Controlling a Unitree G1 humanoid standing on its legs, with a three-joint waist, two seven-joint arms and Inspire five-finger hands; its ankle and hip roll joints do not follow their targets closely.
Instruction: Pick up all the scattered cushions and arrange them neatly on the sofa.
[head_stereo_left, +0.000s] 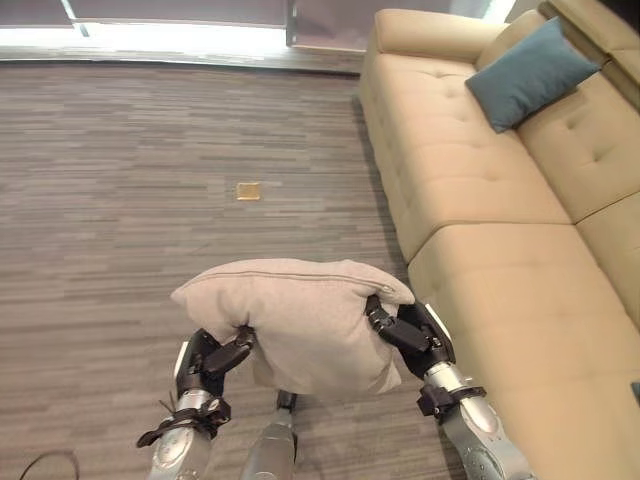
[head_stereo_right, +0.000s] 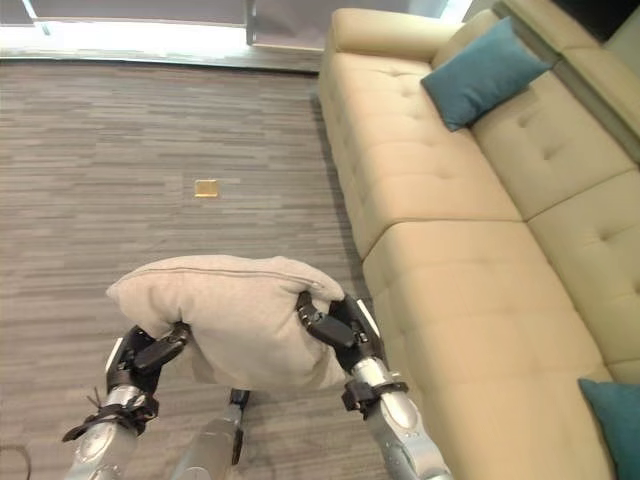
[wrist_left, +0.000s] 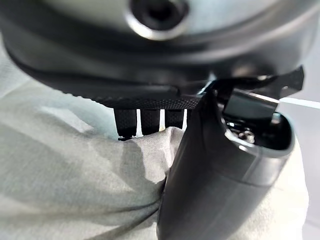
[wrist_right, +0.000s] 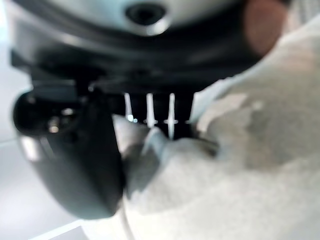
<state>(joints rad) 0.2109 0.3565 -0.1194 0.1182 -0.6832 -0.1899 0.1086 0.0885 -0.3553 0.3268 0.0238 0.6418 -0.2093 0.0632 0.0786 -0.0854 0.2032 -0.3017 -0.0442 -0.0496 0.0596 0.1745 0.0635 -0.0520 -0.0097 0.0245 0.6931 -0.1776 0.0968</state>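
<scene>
A beige cushion (head_stereo_left: 295, 325) is held above the carpeted floor (head_stereo_left: 120, 180), gripped on one side by the left hand (head_stereo_left: 205, 365) and on the other by the right hand (head_stereo_left: 415, 335), thumbs and fingers curled into the fabric. The carrying step is judged in hand. Next, the cushion must be brought rightward onto the tan sofa (head_stereo_left: 500, 290), near the teal cushion (head_stereo_left: 528, 72).

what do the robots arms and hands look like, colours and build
Both arms are silver-grey metal tubes ending in a black wrist collar. The left hand and right hand are dark, almost black, with jointed, blocky fingers and silver screw heads on the backs. In the left wrist view the thumb is a smooth, glossy dark shell, and the fingers form a row of flat black bars with ribbed edging above them.
</scene>
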